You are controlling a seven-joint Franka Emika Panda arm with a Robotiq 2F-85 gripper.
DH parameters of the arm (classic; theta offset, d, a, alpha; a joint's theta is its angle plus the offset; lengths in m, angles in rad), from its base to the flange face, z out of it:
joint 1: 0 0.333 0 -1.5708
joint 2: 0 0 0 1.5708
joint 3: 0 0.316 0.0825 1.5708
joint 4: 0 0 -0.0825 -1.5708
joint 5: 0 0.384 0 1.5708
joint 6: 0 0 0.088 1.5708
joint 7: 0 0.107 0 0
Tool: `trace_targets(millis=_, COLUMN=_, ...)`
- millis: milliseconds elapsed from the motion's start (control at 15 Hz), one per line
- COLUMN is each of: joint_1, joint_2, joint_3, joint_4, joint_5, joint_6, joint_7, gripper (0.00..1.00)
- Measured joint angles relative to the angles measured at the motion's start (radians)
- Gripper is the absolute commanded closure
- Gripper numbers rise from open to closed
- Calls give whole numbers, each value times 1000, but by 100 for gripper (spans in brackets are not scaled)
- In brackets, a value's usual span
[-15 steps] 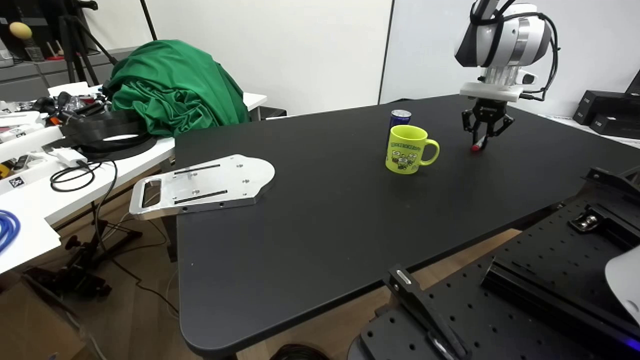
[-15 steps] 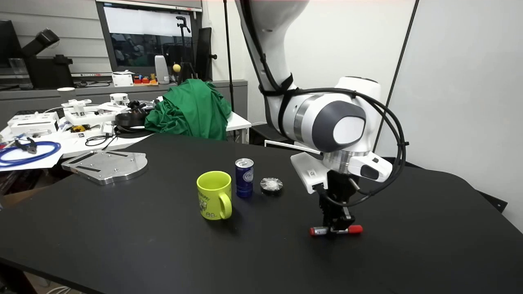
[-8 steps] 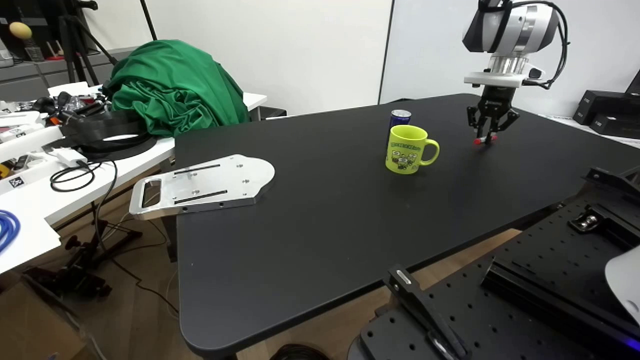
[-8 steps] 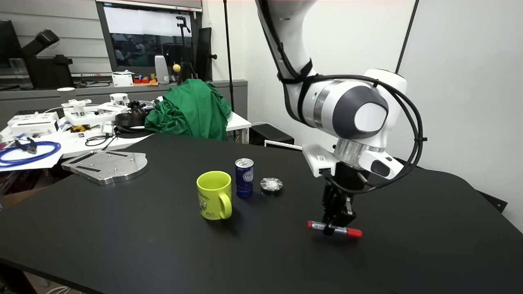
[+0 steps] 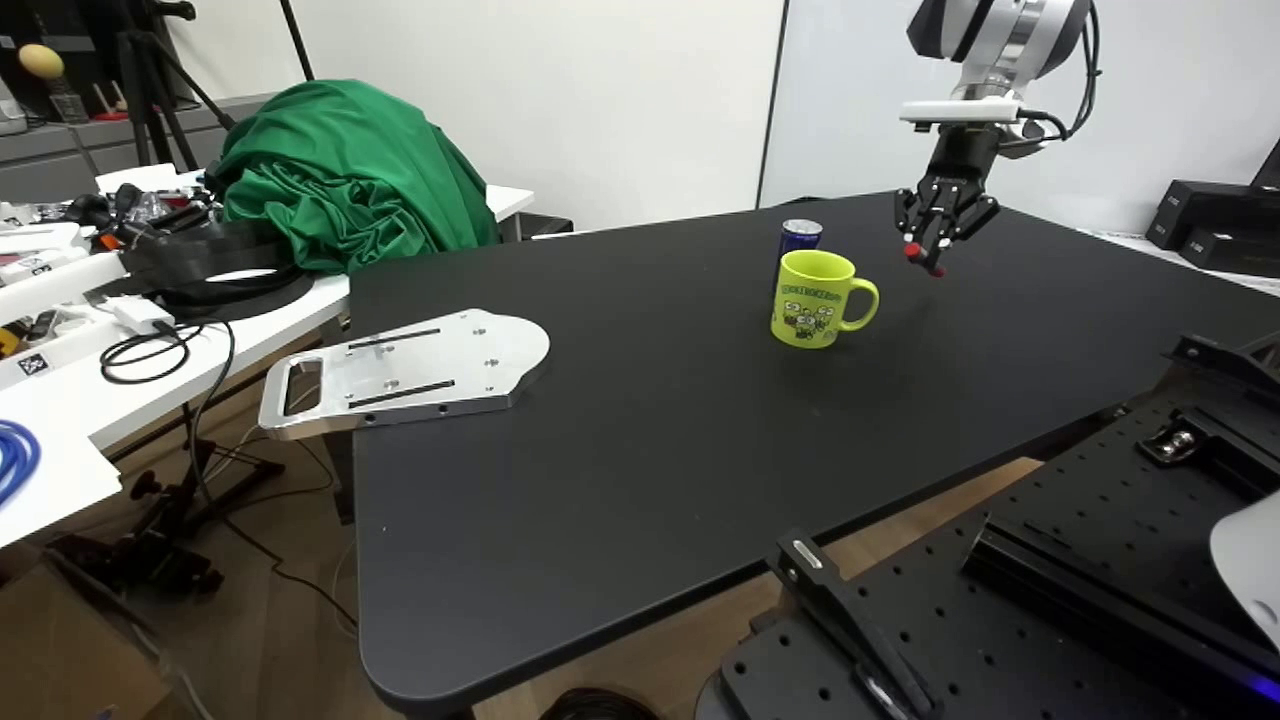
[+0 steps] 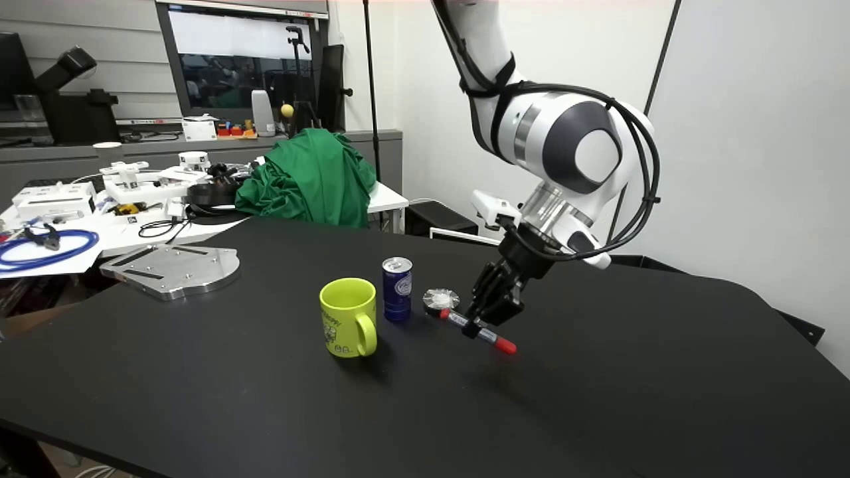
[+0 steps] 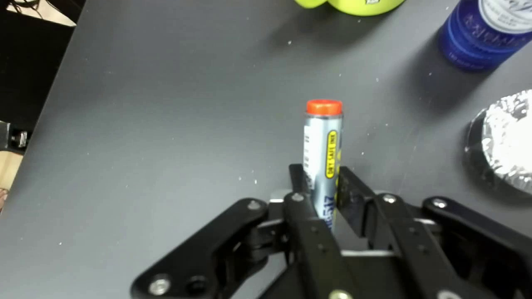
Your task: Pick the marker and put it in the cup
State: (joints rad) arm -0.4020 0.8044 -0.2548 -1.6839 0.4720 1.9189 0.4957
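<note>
Marker (image 7: 322,162) lies crosswise in the gripper (image 7: 322,189), whose fingers (image 7: 353,194) pinch its barrel about midway from either side; it hangs off the table (image 7: 187,145), touching nothing but those fingers as far as the views show. Its long axis points away from the gripper towards the mug (image 6: 345,318): the short red end (image 7: 324,108) is on the mug's side, and the red cap (image 6: 506,346) is on the opposite side of the grip. That axis is neither level nor upright: in an exterior view the short end sits higher and the cap lower.

The mug stands upright, ahead of the gripper and well apart from it, its handle (image 6: 367,335) turned towards the gripper. The wrist view catches only its lowest part, at the top edge, a little right of the marker's line. Further right in that view stands a blue can (image 7: 478,37), and a foil-topped disc (image 7: 509,137) lies off to the gripper's right, nearer than either.

My reading is that the pick is done and the carry to the mug is in hand. The coming move turns on that slant: the marker probably wants tipping further, cap down, and lifting until the cap can clear the mug's top before it goes over. Carried straight ahead as it lies, the short end could knock the handle.
</note>
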Motion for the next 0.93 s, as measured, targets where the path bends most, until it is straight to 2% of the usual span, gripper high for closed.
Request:
trace_targets(millis=267, joint_1=26, joint_2=-12, joint_3=22, joint_4=4, joint_5=28, joint_6=-70, joint_7=0, gripper=94)
trace_targets(millis=667, joint_1=69, joint_2=-80, joint_3=36, joint_4=4, joint_5=44, joint_6=-229, joint_7=18, gripper=94)
trace_targets(millis=933, joint_1=73, joint_2=-129, joint_3=35, joint_4=5, joint_5=68, joint_6=-359, joint_7=28, gripper=94)
